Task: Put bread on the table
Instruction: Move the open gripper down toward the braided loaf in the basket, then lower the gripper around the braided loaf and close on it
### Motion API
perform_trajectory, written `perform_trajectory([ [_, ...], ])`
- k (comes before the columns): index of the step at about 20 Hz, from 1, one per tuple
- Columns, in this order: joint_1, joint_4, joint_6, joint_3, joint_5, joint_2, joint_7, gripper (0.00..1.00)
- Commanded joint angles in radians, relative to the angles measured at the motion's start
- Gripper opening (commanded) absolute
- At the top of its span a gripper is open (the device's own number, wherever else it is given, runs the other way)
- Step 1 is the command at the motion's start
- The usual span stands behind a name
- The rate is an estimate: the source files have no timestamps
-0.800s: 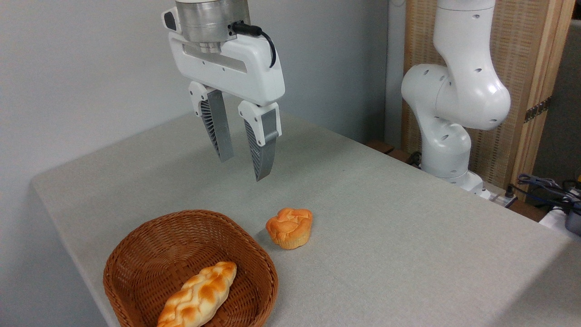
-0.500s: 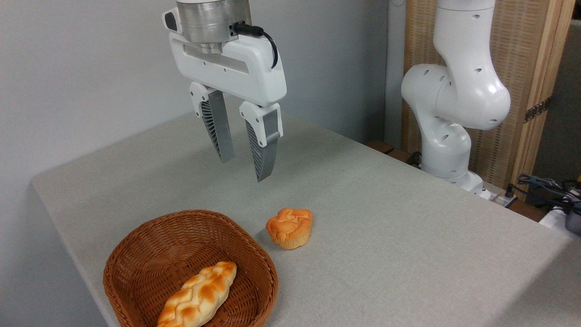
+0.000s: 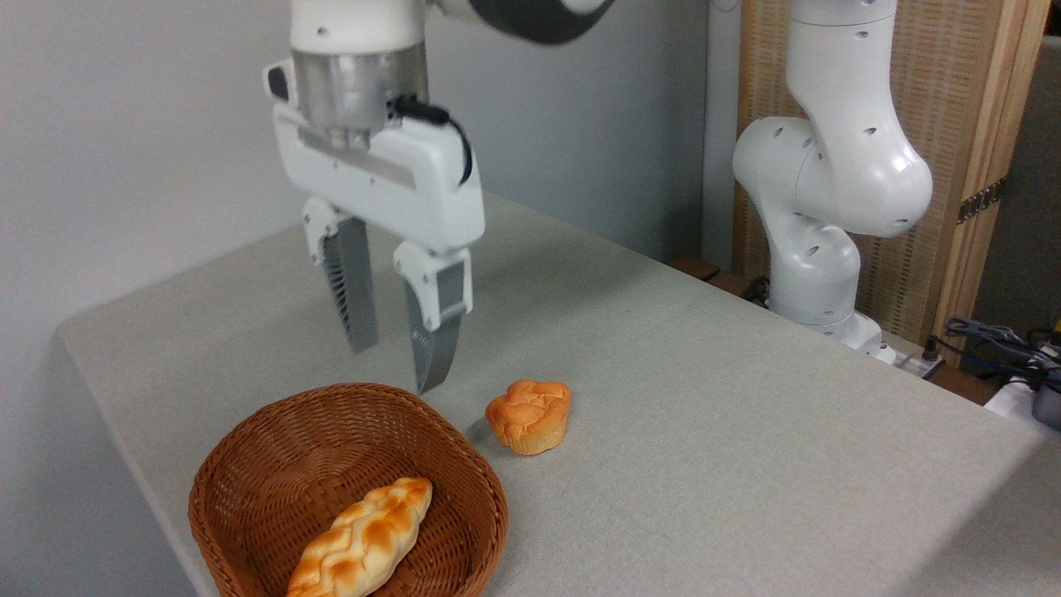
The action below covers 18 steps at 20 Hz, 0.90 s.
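- Bread [image 3: 362, 541] lies in the wicker basket [image 3: 249, 464], front-left of the worktop [image 3: 704, 431], well below and a bit fwd of the gripper [image 3: 396, 365].
- Gripper hangs in the air above the basket's far rim, fingers pointing down, tips wide apart, nothing between them. No contact w/ bread or basket.
- Right fingertip [image 3: 431, 377] sits just above the back edge of the basket in this view; left finger [image 3: 355, 307] is further back over bare worktop.
- Bread lies diagonal in the basket: one pointed end up-right toward the basket's middle, other end down-left, cut off by the frame's bottom edge.
- Bread look: long braided loaf, pale cream base, golden-orange browned patches on the plaits, glossy.
- Small round orange bun [image 3: 529, 414], muffin-shaped, stands on the worktop just right of the basket, not touching it, below-right of the gripper.
- Worktop: light grey-beige, cloth-like, rounded corner at left.
- White arm base [image 3: 816, 274] stands at the worktop's far right edge; cables [image 3: 995, 340] beyond it.
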Motion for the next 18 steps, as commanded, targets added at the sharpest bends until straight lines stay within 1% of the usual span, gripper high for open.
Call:
perform_trajectory([
  [1,-0.009,-0.039,0.131,0.016,0.052,0.066,0.013,1.00],
  [2,-0.009,-0.052,0.157,0.017,0.084,0.075,0.013,1.00],
  [4,-0.007,-0.053,0.189,0.023,0.112,0.102,0.020,1.00],
  [8,-0.007,-0.088,0.286,0.031,0.118,0.171,0.018,1.00],
  [16,-0.007,-0.119,0.326,0.020,0.115,0.210,0.007,1.00],
  [17,-0.007,-0.124,0.333,0.019,0.115,0.211,0.007,0.98],
  [18,-0.007,-0.128,0.344,0.019,0.115,0.213,0.007,0.91],
])
